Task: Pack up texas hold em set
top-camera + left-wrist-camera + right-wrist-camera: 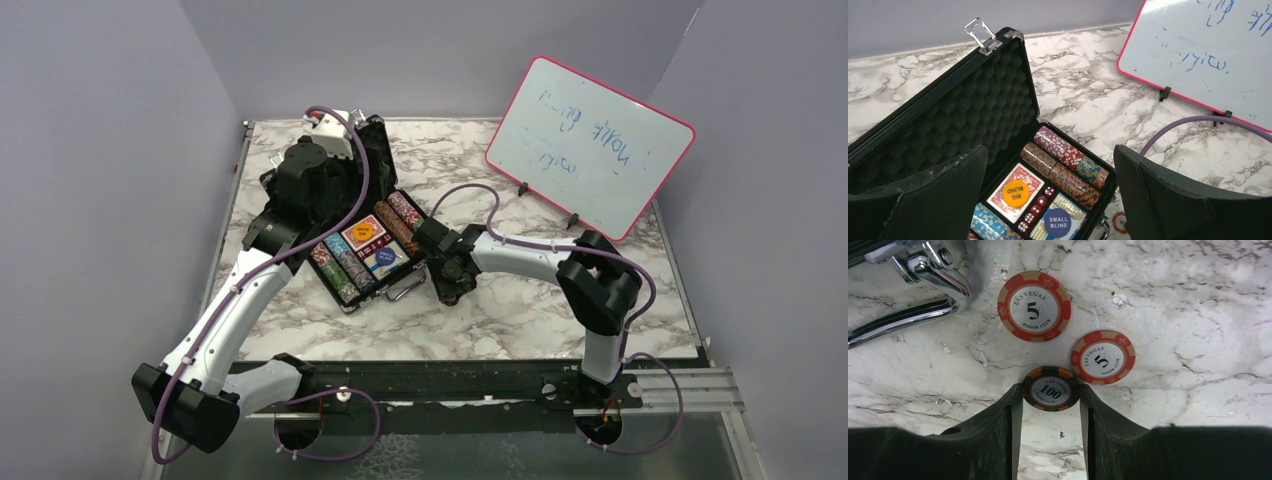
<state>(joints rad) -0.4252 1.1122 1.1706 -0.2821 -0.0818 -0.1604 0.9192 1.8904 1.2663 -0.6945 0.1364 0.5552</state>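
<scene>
- The case (pixel 973 105) is sitting open on the table (pixel 520 310), already holding rows of chips (pixel 1060 150), cards (pixel 1000 200), dice (pixel 1035 210) and buttons (pixel 1057 222).
- Loose chips are lying beside its handle (pixel 923 285). Packing them and shutting the lid are probably what is left.
- The right gripper (pixel 1050 400) is pinching the 100 chip (pixel 1051 388); two 5 chips (pixel 1034 306) are lying untouched.
- The left gripper (pixel 1050 160) is hanging spread wide and empty above the case.
- Only the right wrist view is showing the loose chips' numbers.
</scene>
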